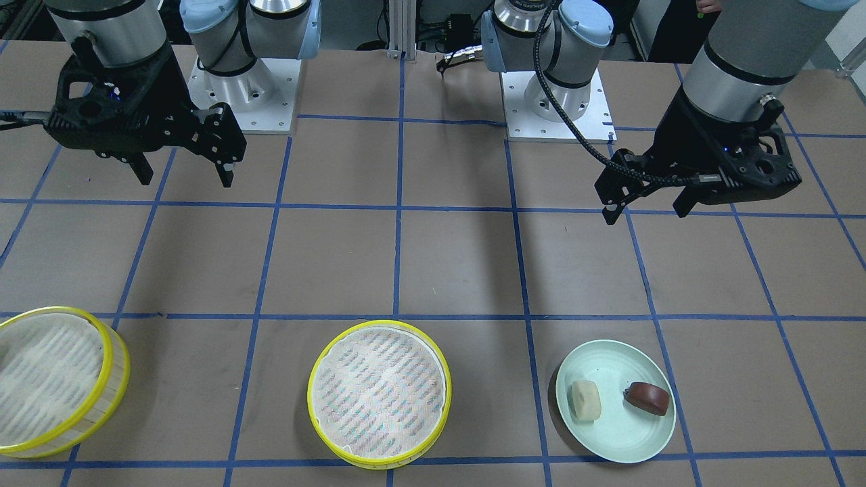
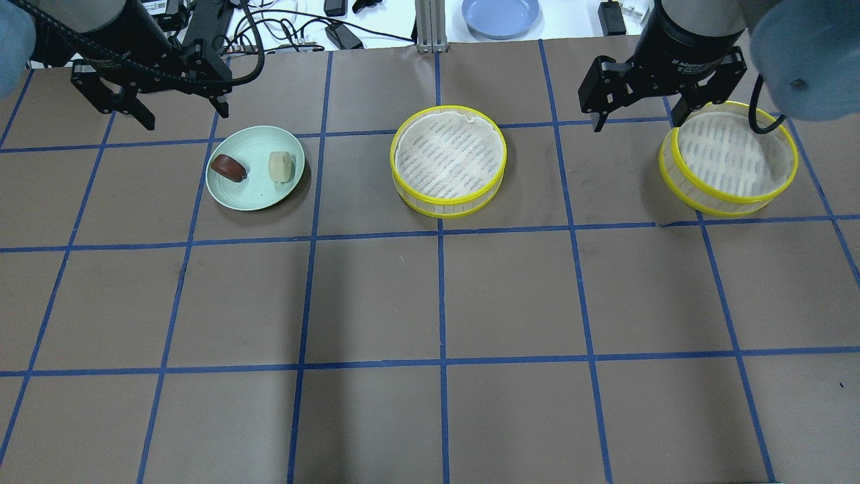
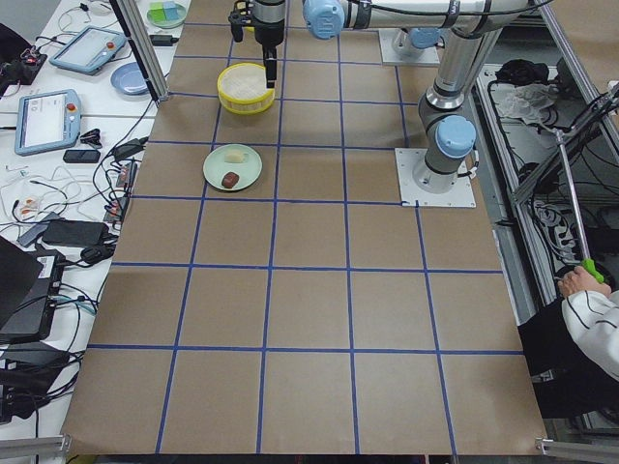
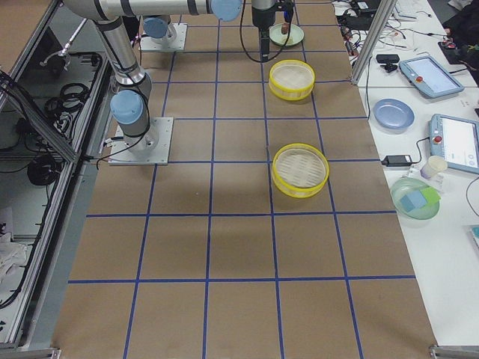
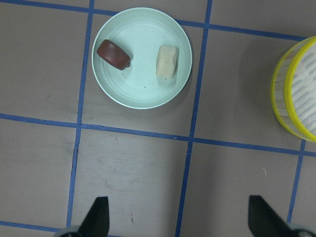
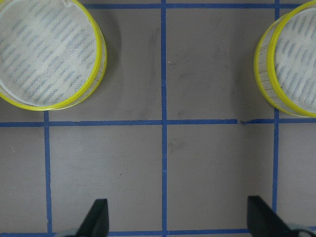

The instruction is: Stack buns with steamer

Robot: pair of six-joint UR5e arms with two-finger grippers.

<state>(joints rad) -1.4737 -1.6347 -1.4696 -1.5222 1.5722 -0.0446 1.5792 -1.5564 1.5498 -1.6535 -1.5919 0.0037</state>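
Note:
The cream-yellow bun (image 1: 585, 400) and the reddish-brown bun (image 1: 647, 398) lie side by side on a mint-green plate (image 1: 616, 439). Both buns also show in the left wrist view, cream (image 5: 166, 61) and brown (image 5: 113, 54). One empty steamer tier (image 2: 449, 160) stands mid-table. The other empty tier (image 2: 729, 158) stands to its right. My left gripper (image 2: 185, 117) is open and empty, held high on the robot's side of the plate (image 2: 255, 195). My right gripper (image 2: 637, 124) is open and empty, held high between the two tiers (image 6: 47, 49) (image 6: 294, 69).
A blue plate (image 2: 500, 15) and cables lie on the white bench beyond the table's far edge. Tablets and a bowl sit on that bench (image 4: 441, 142). An operator's hand (image 3: 580, 285) holds a stick on the robot's side. The near table is bare brown paper with a blue tape grid.

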